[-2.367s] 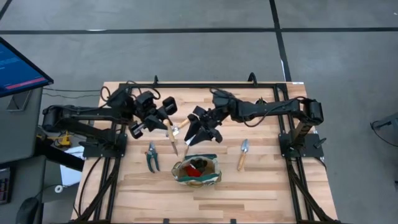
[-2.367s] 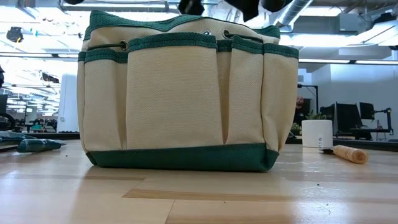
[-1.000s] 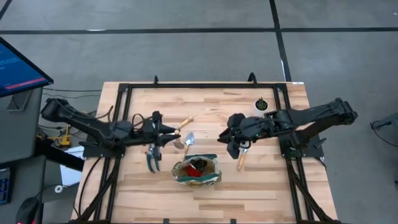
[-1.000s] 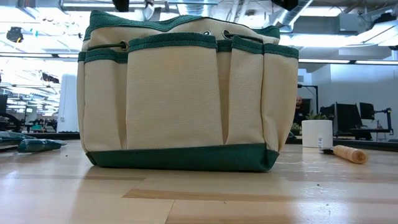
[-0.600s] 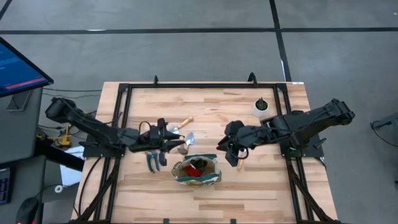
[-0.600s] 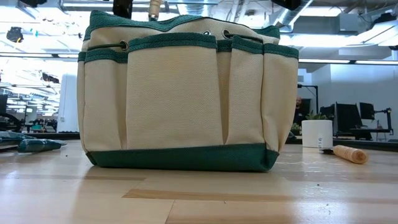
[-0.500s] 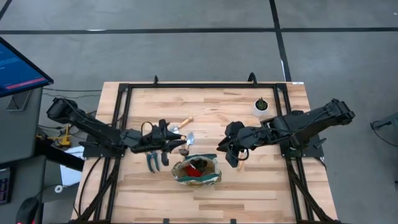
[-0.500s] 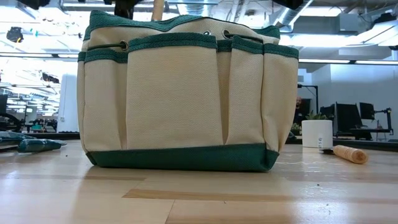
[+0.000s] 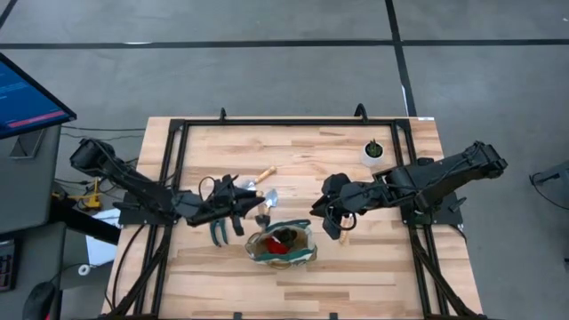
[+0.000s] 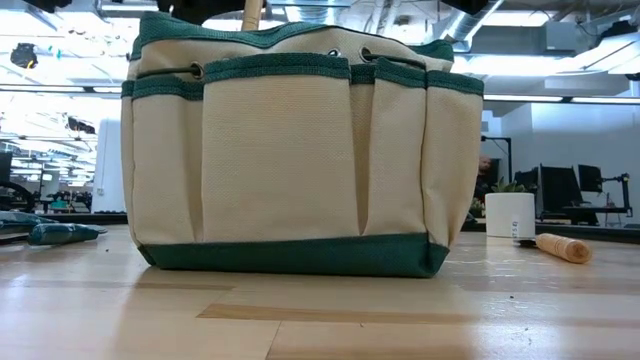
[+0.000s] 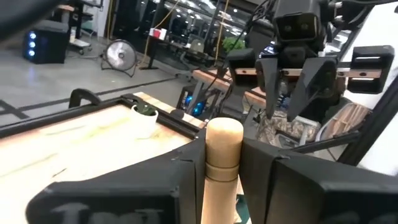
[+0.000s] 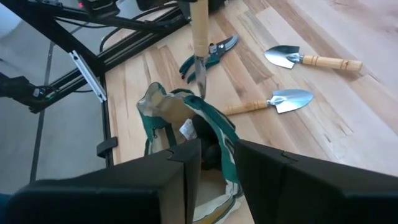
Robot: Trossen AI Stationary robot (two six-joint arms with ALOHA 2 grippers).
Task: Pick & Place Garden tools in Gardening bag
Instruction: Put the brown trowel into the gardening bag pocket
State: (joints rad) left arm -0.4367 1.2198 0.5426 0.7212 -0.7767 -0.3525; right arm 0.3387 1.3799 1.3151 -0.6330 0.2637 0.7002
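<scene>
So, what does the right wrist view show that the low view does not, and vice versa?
Only the right wrist view: the gardening bag's inside, two trowels, the held tool's blade pointing down above the bag. Only the low view: the bag's outer pockets, the white pot, a loose wooden handle. Both: the bag and the tool's handle, held by the left gripper; the right gripper is up in the air, clear of the bag.

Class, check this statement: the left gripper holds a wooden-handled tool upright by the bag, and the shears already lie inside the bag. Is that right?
Not quite. The shears lie on the table beside the bag, not inside it, as the right wrist view shows. The left gripper does hold the tool upright by the bag.
</scene>
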